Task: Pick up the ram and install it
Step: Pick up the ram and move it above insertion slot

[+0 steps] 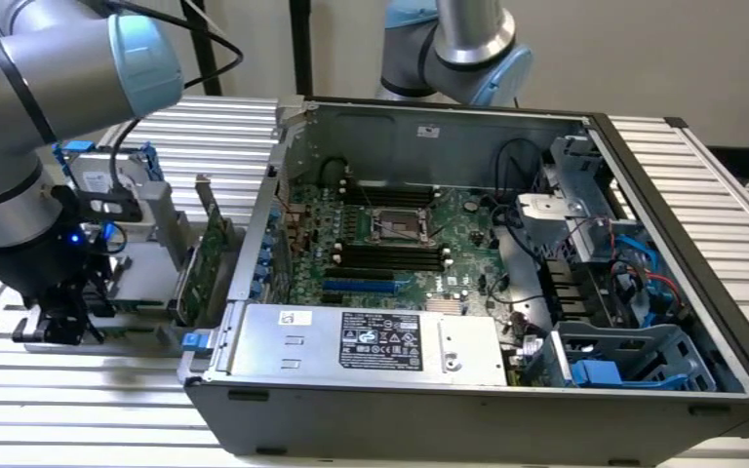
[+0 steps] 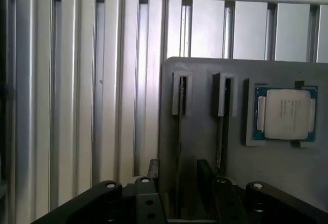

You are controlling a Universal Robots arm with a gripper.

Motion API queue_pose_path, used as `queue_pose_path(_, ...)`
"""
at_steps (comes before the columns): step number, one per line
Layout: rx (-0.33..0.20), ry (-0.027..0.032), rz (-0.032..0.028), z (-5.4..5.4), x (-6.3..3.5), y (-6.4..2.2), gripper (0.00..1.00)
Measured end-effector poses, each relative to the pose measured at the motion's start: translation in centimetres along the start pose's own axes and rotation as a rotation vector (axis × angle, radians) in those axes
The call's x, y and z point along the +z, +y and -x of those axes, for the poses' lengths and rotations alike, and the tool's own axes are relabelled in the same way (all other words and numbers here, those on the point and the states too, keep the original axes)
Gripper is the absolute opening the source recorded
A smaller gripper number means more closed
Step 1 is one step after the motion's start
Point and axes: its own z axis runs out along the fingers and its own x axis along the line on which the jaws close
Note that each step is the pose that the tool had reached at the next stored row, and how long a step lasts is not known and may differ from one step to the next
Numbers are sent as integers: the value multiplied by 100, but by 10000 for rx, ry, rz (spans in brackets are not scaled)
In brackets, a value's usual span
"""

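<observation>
Jaws are apart, not clenched on anything. In the wrist view the gripper (image 2: 178,171) has one finger on each side of a slot in the grey holder (image 2: 201,106). A thin dark edge standing in that slot looks like the ram (image 2: 180,129), seen end-on; it is too thin to be sure. A second slot (image 2: 223,98) sits just beside it, and a processor chip (image 2: 286,114) lies in a recess further along the same holder. The holder rests on the ribbed metal table (image 2: 77,80).

In the exterior view the gripper (image 1: 56,327) is low over the table on the exterior view's left, well apart from the open computer case (image 1: 479,409). The black memory slots (image 1: 381,255) on the board inside look empty.

Judged progress: early. The ram is not gripped and not lifted, with the jaws only lined up around it. Pickup, the carry to the case and seating in a slot are all left.
</observation>
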Motion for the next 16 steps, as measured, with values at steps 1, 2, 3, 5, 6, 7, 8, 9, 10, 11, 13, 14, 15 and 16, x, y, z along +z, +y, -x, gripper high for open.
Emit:
queue_pose_path(1, -66, -5, 0, 0, 15, 0, 100)
queue_pose_path(2, -127, -9, 0, 0, 25, 1, 100)
queue_pose_path(3, -180, -18, 1, 0, 32, 2, 100)
queue_pose_path(5, -222, -57, -1, 0, 42, 2, 100)
queue_pose_path(6, -225, -80, -3, 0, 47, 1, 100)
queue_pose_path(7, -225, -98, -4, 0, 51, 1, 100)
queue_pose_path(8, -225, -108, -3, 1, 54, 1, 100)
queue_pose_path(9, -224, -113, -3, 1, 55, 1, 100)
queue_pose_path(10, -225, -115, -3, 0, 55, 1, 100)
queue_pose_path(11, -225, -117, -3, 0, 56, 1, 100)
queue_pose_path(13, -225, -119, -4, 0, 57, 1, 100)
queue_pose_path(14, -222, -119, -4, 0, 57, 1, 100)
queue_pose_path(15, -210, -119, -4, -1, 57, 1, 100)
queue_pose_path(16, -189, -120, -4, -1, 57, 1, 100)
